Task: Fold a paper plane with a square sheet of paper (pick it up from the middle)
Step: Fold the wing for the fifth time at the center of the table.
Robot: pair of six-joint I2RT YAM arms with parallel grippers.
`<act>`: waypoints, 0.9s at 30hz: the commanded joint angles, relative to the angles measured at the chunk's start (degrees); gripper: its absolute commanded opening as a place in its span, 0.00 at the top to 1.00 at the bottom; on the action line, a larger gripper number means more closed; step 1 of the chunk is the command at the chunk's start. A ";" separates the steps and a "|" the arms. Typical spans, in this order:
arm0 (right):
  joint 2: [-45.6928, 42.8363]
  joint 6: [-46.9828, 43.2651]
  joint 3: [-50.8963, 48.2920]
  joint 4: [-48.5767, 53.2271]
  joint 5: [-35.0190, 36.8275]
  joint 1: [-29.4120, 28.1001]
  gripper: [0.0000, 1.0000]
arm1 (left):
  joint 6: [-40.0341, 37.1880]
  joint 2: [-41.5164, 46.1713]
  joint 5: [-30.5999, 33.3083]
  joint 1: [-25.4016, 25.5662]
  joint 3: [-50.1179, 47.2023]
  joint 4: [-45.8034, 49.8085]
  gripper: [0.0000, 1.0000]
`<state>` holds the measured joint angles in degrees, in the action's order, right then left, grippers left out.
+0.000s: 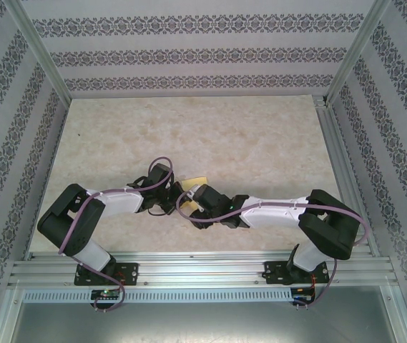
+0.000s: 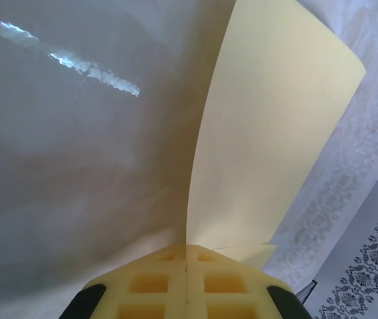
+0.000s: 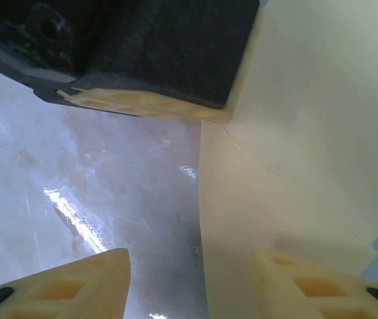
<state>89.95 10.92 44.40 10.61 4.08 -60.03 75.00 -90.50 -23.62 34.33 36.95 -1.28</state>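
Observation:
The yellow sheet of paper (image 2: 268, 133) stands on edge above the table, and my left gripper (image 2: 187, 247) is shut on its lower edge. A small second layer of paper (image 2: 252, 252) pokes out beside the pads. From above, the paper (image 1: 194, 183) shows between the two grippers at the table's middle, the left gripper (image 1: 177, 191) to its left. My right gripper (image 3: 190, 259) is open just below the black left gripper body (image 3: 155, 46). The paper (image 3: 295, 166) hangs past the right fingertip (image 3: 308, 286), its edge inside the gap. A slanted layer edge crosses the sheet.
The pale marbled table (image 1: 210, 128) stretches out behind the grippers. Patterned walls (image 1: 189, 53) and metal frame posts (image 1: 42, 61) enclose it. Both arms (image 1: 275, 211) crowd the near middle, close to the front rail (image 1: 203, 268).

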 commanded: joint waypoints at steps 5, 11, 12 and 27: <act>2.62 -3.34 -0.41 -1.76 3.44 -1.29 0.48 | 1.95 0.04 -1.53 0.74 1.52 -0.62 0.97; 4.56 -3.89 -0.11 -1.92 6.52 -1.89 0.51 | 2.08 -0.13 -2.11 0.70 1.54 -0.57 0.97; 4.53 -4.05 -0.24 -2.18 6.70 -1.93 0.53 | 2.08 -0.12 -1.98 0.65 1.52 -0.43 0.97; 3.05 -1.96 -0.81 -2.92 6.27 -1.93 0.87 | 1.16 0.22 -1.83 0.46 2.28 0.90 0.94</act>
<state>94.02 7.86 43.99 8.23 9.19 -61.52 75.77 -90.50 -25.17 34.30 37.23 -1.21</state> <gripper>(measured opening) 0.138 0.067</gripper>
